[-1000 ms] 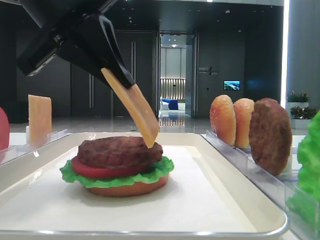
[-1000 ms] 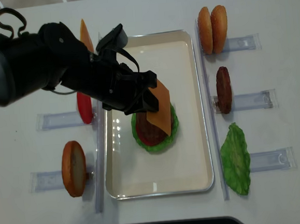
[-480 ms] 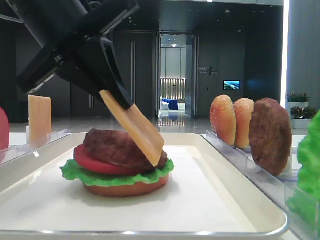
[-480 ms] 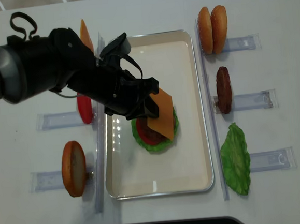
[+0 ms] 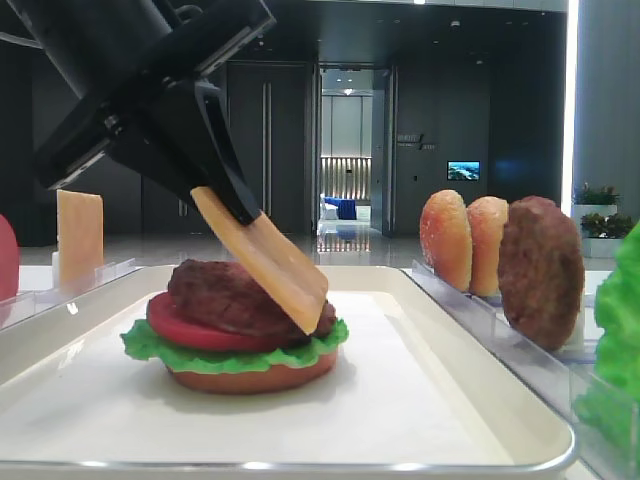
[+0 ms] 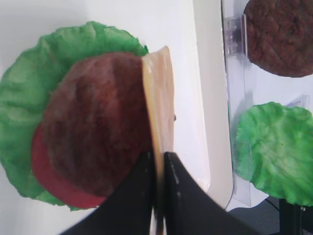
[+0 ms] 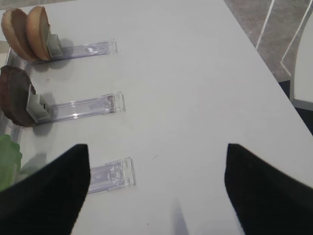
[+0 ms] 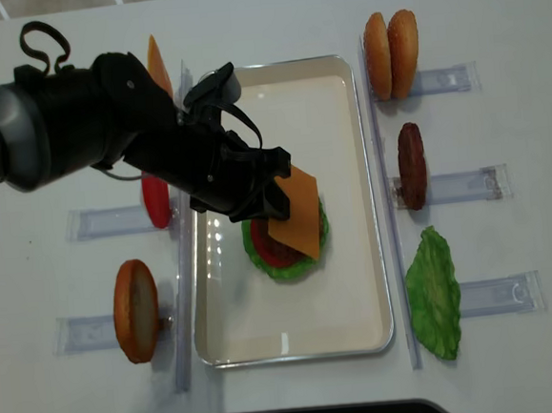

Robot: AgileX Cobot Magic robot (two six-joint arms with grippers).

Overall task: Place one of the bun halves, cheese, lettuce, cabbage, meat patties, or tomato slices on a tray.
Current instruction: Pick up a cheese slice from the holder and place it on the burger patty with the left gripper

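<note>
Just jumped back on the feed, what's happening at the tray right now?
The left end effector is shut on a thin square pale orange cheese slice, holding it tilted with its lower edge touching the dark brown meat patty. That patty tops a stack of red tomato slice, ruffled green lettuce and golden bun half on the cream-white rectangular tray. The cheese is not released yet. The right end effector is open over bare table.

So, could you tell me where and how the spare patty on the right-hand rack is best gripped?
The spare patty stands on edge in its clear rack, beside the tray. Grip its upper rim from straight above, one finger on each flat face; the rack holds the bottom edge, so only the top is free. The left pincer, holding the cheese, is probably nearest.
</note>
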